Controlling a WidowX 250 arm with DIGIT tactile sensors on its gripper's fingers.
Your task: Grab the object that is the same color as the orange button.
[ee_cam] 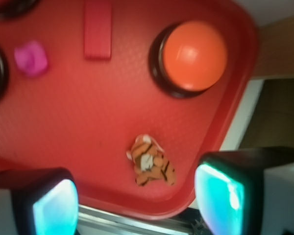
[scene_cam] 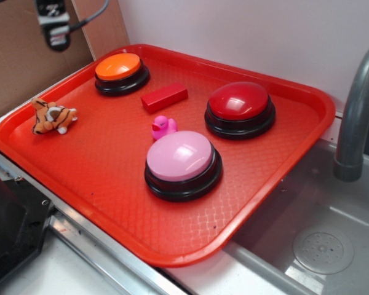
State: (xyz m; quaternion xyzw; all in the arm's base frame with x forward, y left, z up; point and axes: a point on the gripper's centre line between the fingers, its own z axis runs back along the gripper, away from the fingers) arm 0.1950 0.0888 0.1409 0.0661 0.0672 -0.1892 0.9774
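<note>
The tiny plush tiger (scene_cam: 52, 117), orange with black stripes, lies on the left side of the red tray (scene_cam: 111, 196). In the wrist view the tiger (ee_cam: 152, 166) sits below and between my two fingers, well beneath them. The orange button (scene_cam: 119, 72) stands at the tray's far left corner and shows in the wrist view (ee_cam: 192, 56) past the tiger. My gripper (ee_cam: 137, 205) is open and empty, high above the tray. Only part of the arm (scene_cam: 52, 23) shows at the top left of the exterior view.
A red rectangular block (scene_cam: 164, 97), a pink rubber duck (scene_cam: 163, 127), a pink-topped button (scene_cam: 182, 163) and a red-topped button (scene_cam: 240, 109) share the tray. A sink basin (scene_cam: 323, 246) and grey faucet (scene_cam: 357, 117) are to the right. A cardboard wall (scene_cam: 18, 61) stands behind.
</note>
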